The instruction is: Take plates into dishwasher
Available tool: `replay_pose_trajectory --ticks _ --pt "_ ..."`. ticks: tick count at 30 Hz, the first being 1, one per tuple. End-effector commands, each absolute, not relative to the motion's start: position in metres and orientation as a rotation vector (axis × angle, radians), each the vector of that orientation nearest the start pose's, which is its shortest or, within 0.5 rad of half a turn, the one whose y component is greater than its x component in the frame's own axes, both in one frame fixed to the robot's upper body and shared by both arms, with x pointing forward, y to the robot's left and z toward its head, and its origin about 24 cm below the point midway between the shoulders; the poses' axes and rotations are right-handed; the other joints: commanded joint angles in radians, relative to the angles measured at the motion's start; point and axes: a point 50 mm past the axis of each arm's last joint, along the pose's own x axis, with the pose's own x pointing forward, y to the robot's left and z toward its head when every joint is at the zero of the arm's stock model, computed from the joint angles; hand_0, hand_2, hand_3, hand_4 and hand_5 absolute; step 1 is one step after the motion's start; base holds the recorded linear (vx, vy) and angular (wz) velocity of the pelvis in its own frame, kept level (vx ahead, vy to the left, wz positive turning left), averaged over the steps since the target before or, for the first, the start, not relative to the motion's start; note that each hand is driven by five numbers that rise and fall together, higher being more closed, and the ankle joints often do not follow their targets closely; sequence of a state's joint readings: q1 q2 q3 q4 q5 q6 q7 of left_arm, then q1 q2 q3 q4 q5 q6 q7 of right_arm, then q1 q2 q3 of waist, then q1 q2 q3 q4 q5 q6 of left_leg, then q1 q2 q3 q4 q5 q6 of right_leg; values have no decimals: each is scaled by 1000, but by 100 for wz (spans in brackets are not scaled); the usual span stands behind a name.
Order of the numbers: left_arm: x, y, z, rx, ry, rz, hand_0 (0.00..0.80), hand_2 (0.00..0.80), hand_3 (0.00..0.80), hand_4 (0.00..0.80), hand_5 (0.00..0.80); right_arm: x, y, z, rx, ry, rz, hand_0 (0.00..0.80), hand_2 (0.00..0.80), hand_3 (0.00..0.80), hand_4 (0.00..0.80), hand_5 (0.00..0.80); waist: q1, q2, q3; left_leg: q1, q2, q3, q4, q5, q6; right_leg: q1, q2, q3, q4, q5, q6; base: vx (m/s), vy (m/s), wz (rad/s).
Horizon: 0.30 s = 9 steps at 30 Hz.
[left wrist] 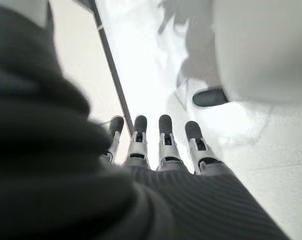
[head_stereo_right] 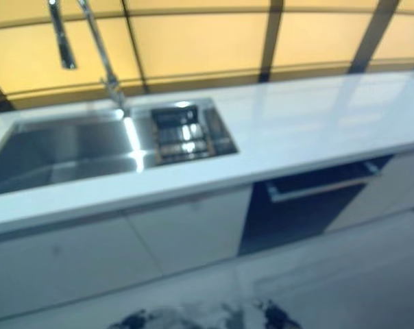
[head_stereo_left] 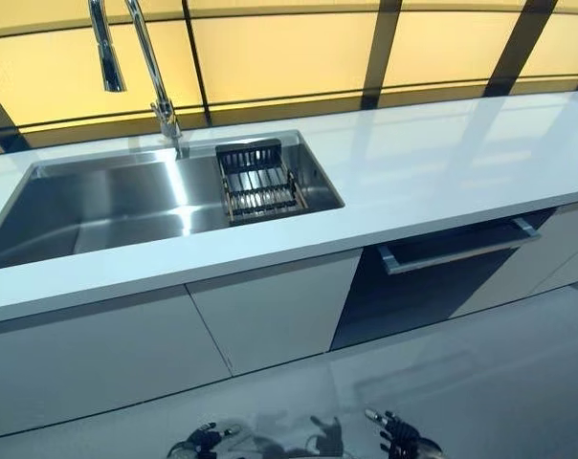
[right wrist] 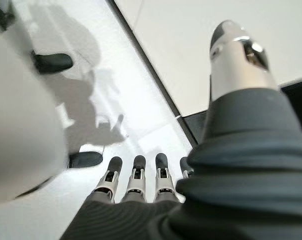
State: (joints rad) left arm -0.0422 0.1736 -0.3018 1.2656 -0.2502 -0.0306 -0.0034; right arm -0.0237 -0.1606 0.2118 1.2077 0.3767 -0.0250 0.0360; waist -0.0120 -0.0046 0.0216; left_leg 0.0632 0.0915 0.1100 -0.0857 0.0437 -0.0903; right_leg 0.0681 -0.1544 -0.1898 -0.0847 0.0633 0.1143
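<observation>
From the left eye view I look down on a white desk (head_stereo_left: 433, 172) with a steel sink (head_stereo_left: 107, 206) set into it, a tall faucet (head_stereo_left: 155, 86) behind the basin and a dark wire drainer rack (head_stereo_left: 258, 182) sitting in the sink's right end. I cannot make out any plates, neither on the desk nor in the rack. Below the desk, right of the white cabinet doors (head_stereo_left: 270, 311), the dark dishwasher (head_stereo_left: 433, 277) front shows with its bar handle (head_stereo_left: 456, 251); whether it is ajar I cannot tell. Both hands hang low at the bottom edge, the left hand (head_stereo_left: 201, 443) and the right hand (head_stereo_left: 402, 442), well apart from the desk.

The right eye view shows the same layout and still no plates.

In the left wrist view the fingers (left wrist: 166, 140) are straight and hold nothing, with floor beyond them.

In the right wrist view the fingers (right wrist: 136, 177) and thumb are likewise extended and empty.

I judge plates, once found, to be stiff, smooth, breakable and slippery if wet; I would pinch one at the rim, thumb above and fingers beneath.
</observation>
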Motion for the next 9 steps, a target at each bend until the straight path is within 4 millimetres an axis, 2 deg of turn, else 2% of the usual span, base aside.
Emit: replay_pose_trajectory --ticks 1,9 --pt "106 195 -166 168 1232 -36 0 0 0 0 0 126 -182 -160 -103 1101 53 0 0 0 0 0 7 -11 24 -3 -38 17 -2 3 69 12 11 -4 24 15 -23 0 0 0" --pt "104 194 -167 157 1224 -37 0 0 0 0 0 124 -180 -160 -216 1107 170 0 0 0 0 0 16 -18 24 7 -38 6 -2 -2 70 29 10 -10 20 12 -18 10 -3 2"
